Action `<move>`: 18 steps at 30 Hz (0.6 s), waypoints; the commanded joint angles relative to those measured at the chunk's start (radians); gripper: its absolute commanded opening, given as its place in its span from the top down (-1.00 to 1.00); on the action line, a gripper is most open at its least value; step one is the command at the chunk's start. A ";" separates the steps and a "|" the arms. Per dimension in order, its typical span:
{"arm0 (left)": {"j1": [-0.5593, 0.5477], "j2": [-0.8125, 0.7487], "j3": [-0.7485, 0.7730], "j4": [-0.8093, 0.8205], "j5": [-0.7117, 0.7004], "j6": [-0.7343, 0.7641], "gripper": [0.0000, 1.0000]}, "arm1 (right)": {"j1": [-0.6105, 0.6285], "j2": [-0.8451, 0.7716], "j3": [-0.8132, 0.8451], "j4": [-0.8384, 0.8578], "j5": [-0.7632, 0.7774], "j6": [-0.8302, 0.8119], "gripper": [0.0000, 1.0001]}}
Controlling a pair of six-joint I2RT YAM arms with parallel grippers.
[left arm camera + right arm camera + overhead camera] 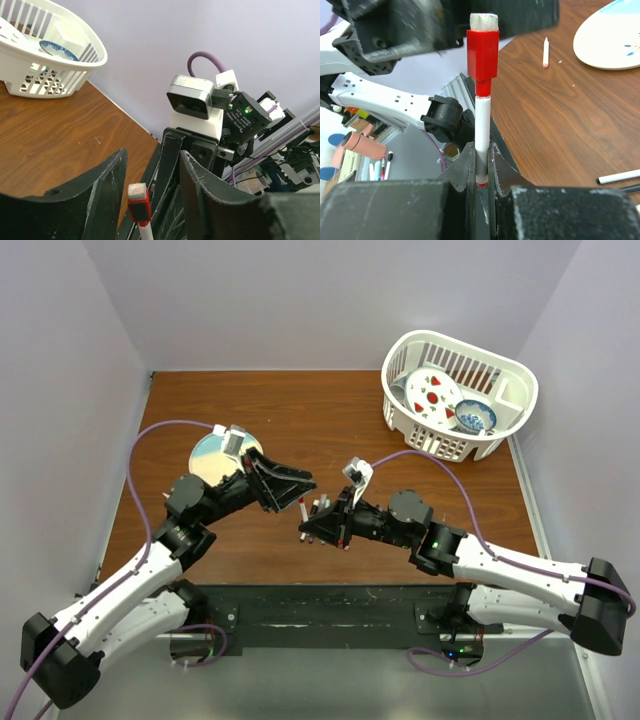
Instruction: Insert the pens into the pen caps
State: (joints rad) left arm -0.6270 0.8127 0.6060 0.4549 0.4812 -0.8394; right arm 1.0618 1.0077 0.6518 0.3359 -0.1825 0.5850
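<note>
The brown wooden tabletop (pixel 330 420) carries a white plastic dish basket (pixel 437 446) at its far right corner. In the basket are a white plate with red marks (pixel 432 392) and a blue-patterned bowl (pixel 475 417). On the left a round plate (pixel 207 462) lies flat, partly under the left arm.

The two arms meet over the middle of the tabletop, near its front edge. The right end effector (pixel 481 165) is clamped narrow on the lower barrel of a white pen (pixel 482 127) and holds it upright. The pen's upper end carries a red, square-sided piece (pixel 482 55) with a whitish top; I cannot tell whether this is a cap or the pen's own tip section.

The left end effector (pixel 152 172) stands wide. Its two black fingers (pixel 107 195) flank the red end of that pen, and a gap shows on each side in the left wrist view.

Loose on the tabletop, a white pen with a pinkish tip (pixel 546 52) lies near the round plate. A white pen with a black end (pixel 620 176) lies closer to the right end effector.
</note>
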 commanded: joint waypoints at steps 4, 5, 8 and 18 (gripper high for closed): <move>0.001 -0.003 -0.021 0.071 0.062 -0.043 0.13 | 0.000 -0.023 0.014 0.046 -0.002 -0.008 1.00; 0.003 -0.009 -0.025 0.070 0.060 -0.041 0.24 | 0.000 -0.021 0.014 0.048 0.000 -0.008 1.00; 0.001 -0.024 -0.026 0.053 0.053 -0.033 0.71 | -0.002 -0.020 0.012 0.057 0.002 -0.002 1.00; 0.000 -0.023 -0.158 0.258 0.128 -0.226 1.00 | 0.000 -0.014 0.069 0.098 0.128 -0.069 1.00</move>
State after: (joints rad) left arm -0.6212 0.8024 0.5388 0.5495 0.5159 -0.9138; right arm 1.0676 1.0050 0.6518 0.3588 -0.1967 0.5735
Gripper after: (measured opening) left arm 0.201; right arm 0.070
